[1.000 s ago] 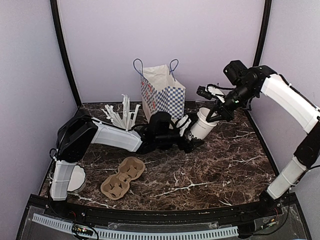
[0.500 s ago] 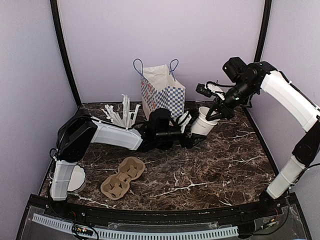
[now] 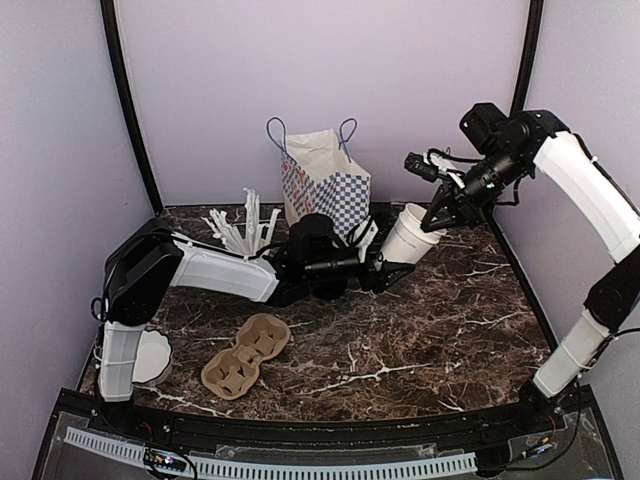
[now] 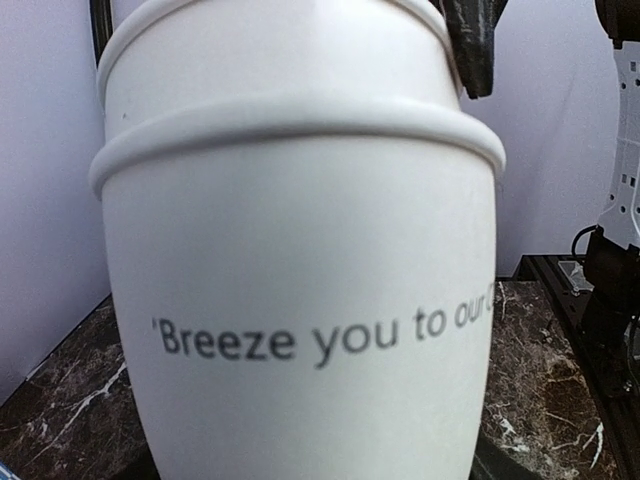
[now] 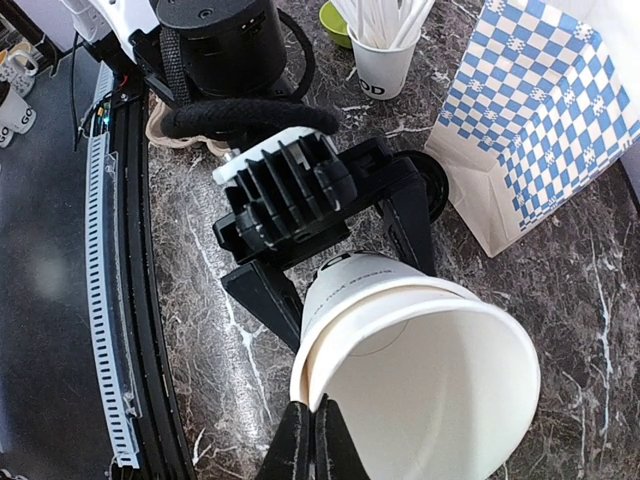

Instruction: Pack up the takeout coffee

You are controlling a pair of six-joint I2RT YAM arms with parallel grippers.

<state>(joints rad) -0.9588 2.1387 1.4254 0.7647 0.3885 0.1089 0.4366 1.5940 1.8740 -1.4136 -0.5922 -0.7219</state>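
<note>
White cup (image 3: 410, 238) higher, mouth up-right.

Bright and even from above, with soft, faint shadows on the dark marble table (image 3: 450, 320). Sharp across the overhead view, slightly bowed along the front rail (image 3: 300, 465). Out of focus at close range from the left wrist: white cup (image 4: 300, 200) filling the picture, lettering (image 4: 320, 338) fuzzy, edges hazy. Crisp from the right wrist, gentle shading inside the cup, whites nearly blown out on the checked bag (image 5: 540, 120).
</note>
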